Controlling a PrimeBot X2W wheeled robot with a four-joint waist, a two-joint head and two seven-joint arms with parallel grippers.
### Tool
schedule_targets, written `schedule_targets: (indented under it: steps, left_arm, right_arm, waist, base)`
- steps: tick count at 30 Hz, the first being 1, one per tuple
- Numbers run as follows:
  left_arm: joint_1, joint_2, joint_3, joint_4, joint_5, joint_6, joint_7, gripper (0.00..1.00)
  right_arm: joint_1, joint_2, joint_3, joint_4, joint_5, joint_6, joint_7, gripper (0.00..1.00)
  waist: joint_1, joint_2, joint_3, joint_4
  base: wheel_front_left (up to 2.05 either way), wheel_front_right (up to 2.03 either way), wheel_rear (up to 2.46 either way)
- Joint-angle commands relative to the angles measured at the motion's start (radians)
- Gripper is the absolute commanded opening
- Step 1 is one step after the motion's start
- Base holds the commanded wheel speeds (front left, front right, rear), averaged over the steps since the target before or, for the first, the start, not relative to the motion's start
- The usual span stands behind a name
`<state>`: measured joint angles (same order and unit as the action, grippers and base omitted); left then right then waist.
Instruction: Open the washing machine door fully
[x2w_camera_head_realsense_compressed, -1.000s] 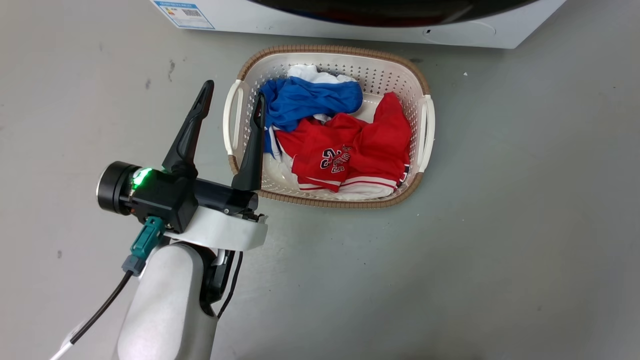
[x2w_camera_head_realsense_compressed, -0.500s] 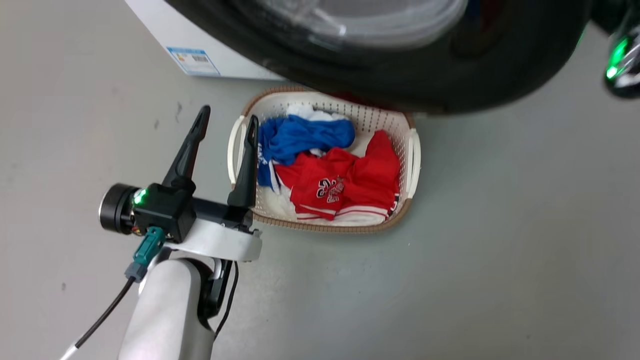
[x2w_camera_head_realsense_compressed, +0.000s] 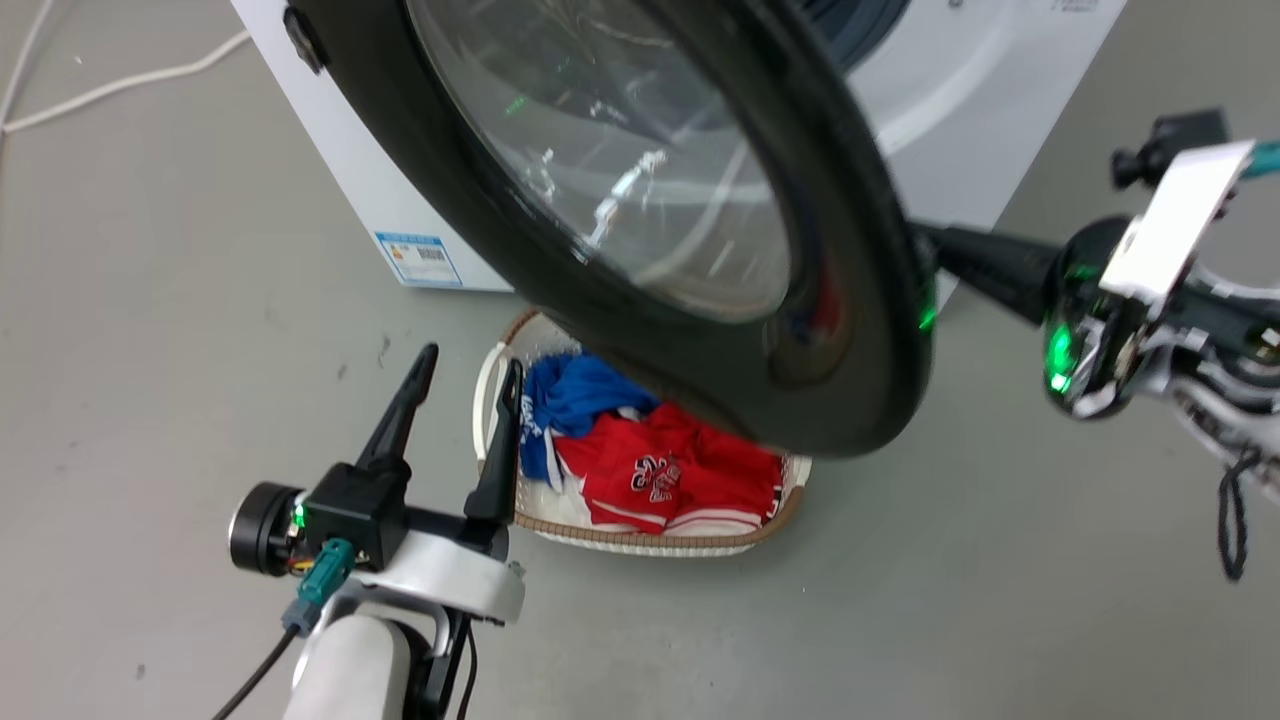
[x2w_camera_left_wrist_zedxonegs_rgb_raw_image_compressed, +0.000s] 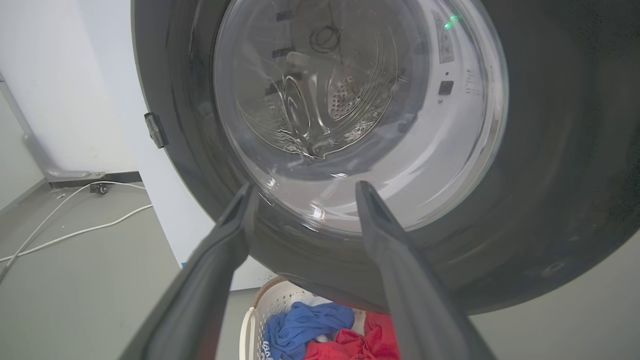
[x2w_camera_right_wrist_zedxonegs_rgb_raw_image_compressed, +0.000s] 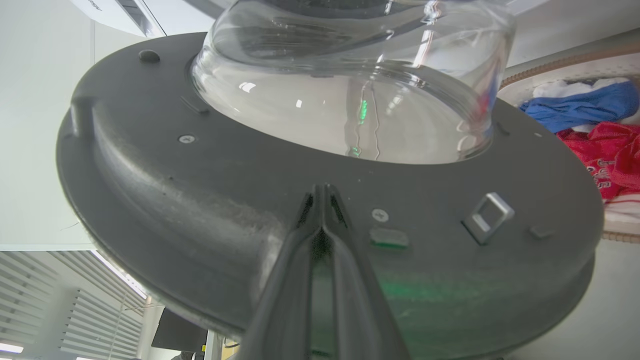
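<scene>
Nearest, at the left: left gripper (x2w_camera_head_realsense_compressed: 472, 360), fingers spread wide and holding nothing, poised above the grey floor (x2w_camera_head_realsense_compressed: 1000, 600) just left of a white basket (x2w_camera_head_realsense_compressed: 492, 385). Inside the basket, red and blue clothes (x2w_camera_head_realsense_compressed: 680, 470).

A little farther, at the right: right gripper (x2w_camera_head_realsense_compressed: 950, 255), fingers pressed together into one narrow point, gripping nothing. Tips against the inner face of the door (x2w_camera_head_realsense_compressed: 860, 340) near its free edge, seemingly touching, though partly hidden behind the rim.

Door standing out from the washing machine (x2w_camera_head_realsense_compressed: 1000, 130), hinged at the left, hanging over the basket's far end, clear window bulging toward the drum.

Farther back, a blue label (x2w_camera_head_realsense_compressed: 425, 258) low on the white front. At far left, a white cable (x2w_camera_head_realsense_compressed: 120, 85) on the floor.
</scene>
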<state>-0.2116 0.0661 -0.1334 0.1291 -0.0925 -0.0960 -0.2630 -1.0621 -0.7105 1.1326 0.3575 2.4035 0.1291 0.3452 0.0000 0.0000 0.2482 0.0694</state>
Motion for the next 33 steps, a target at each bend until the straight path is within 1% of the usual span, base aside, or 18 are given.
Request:
schedule_targets:
  steps: [1,5,9,14,20,27,30,33]
  left_arm:
    - [0.019,0.0,-0.002,0.004,-0.001,-0.002,-0.003,1.0]
    - [0.053,0.002,-0.005,0.018,-0.001,-0.006,-0.003,1.0]
    - [0.082,0.002,-0.009,0.029,-0.005,-0.008,-0.003,1.0]
    - [0.099,0.002,-0.016,0.038,-0.006,-0.008,-0.003,1.0]
    - [0.105,0.001,-0.026,0.042,-0.01,-0.014,-0.003,1.0]
    - [0.114,0.004,-0.037,0.046,-0.012,-0.016,-0.003,1.0]
    - [0.119,0.005,-0.039,0.049,-0.014,-0.017,-0.003,1.0]
    - [0.124,0.007,-0.039,0.053,-0.016,-0.018,-0.003,1.0]
  right_arm:
    - [0.027,0.001,0.012,-0.03,0.006,0.003,-0.007,0.0]
    - [0.071,0.015,0.05,-0.098,0.002,0.003,-0.032,0.0]
    - [0.101,0.035,0.066,-0.137,0.007,0.003,-0.056,0.0]
    - [0.128,0.06,0.083,-0.148,0.001,0.003,-0.057,0.0]
    - [0.154,0.111,0.094,-0.158,-0.014,0.003,-0.052,0.0]
    - [0.185,0.144,0.094,-0.176,-0.048,0.003,-0.062,0.0]
    - [0.201,0.151,0.083,-0.166,-0.076,0.003,-0.1,0.0]
    - [0.22,0.152,0.064,-0.143,-0.129,0.003,-0.191,0.0]
  waist:
    - [0.0,0.0,-0.038,0.002]
    - [0.0,0.0,-0.079,0.001]
    - [0.0,0.0,-0.111,0.001]
    - [0.0,0.0,-0.132,0.005]
    - [0.0,0.0,-0.151,0.015]
    - [0.0,0.0,-0.163,0.021]
    - [0.0,0.0,-0.169,0.018]
    - [0.0,0.0,-0.181,0.013]
  base:
    - [0.0,0.0,0.0]
    - [0.0,0.0,0.0]
    - [0.0,0.0,0.0]
    - [0.0,0.0,0.0]
    - [0.0,0.0,0.0]
    - [0.0,0.0,0.0]
    - [0.0,0.0,0.0]
    - [0.0,0.0,0.0]
